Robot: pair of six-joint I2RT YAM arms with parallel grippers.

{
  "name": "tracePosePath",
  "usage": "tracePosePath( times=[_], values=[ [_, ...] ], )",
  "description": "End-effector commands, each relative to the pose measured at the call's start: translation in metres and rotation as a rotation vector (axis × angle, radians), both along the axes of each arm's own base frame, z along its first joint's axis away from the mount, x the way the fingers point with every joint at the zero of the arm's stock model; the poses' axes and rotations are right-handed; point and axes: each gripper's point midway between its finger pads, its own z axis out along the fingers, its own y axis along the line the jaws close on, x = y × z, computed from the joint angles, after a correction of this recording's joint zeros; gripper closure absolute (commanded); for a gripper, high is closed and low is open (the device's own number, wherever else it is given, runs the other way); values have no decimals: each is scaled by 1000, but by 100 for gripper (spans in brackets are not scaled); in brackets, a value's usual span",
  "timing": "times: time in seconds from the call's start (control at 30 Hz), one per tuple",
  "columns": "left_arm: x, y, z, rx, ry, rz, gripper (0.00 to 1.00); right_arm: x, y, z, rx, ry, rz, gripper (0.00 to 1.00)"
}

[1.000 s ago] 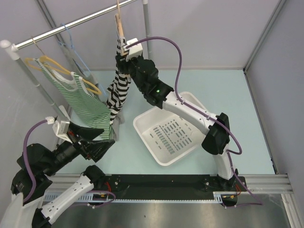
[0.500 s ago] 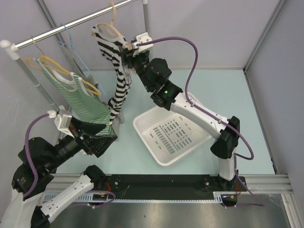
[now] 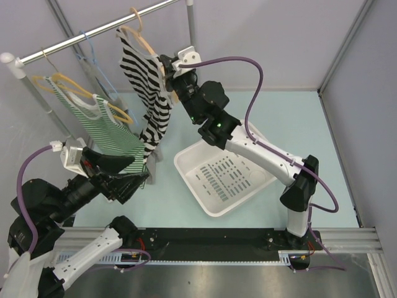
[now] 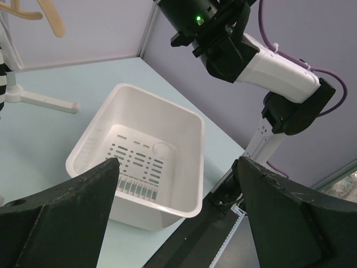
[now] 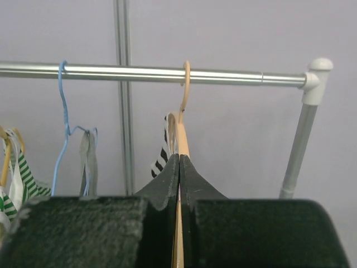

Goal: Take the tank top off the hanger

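Observation:
A black-and-white striped tank top [image 3: 146, 81] hangs on a tan wooden hanger [image 3: 141, 37] hooked over the rail [image 3: 93, 32]. My right gripper [image 3: 165, 76] is at the hanger's right shoulder, shut on the hanger's arm beside the strap. From the right wrist the hanger [image 5: 182, 139] runs edge-on between the closed fingers of the right gripper [image 5: 179, 159], with striped cloth [image 5: 163, 159] just left of it. My left gripper [image 3: 139, 171] hovers open below the clothes, touching nothing. In its own view the left gripper [image 4: 178, 162] is wide apart over the basket.
A green-striped tank top [image 3: 111, 130] on a yellow hanger and a grey garment on a blue hanger [image 3: 93, 53] hang further left on the rail. A white basket [image 3: 186, 177] sits on the table under my right arm. The rack's upright and foot stand behind the clothes.
My right gripper closed on the hanger, and the striped tank top swung from edge-on to spread out towards the left. The left arm rose slightly, still open.

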Motion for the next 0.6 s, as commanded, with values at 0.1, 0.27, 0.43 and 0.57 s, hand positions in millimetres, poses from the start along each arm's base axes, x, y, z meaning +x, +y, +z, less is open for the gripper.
tracePosePath(
  times=[0.1,0.27,0.43,0.57],
  values=[
    [-3,6,7,15,-33,14,7,16,-1,3,-117,196,48,64],
    [0,3,-8,29,-5,13,6,21,-2,-18,-158,297,64,21],
    [2,-3,-15,35,14,-8,5,35,8,-41,-173,364,129,20],
    [1,-4,-17,40,17,-15,5,35,22,-53,-169,387,167,18]
  ],
)
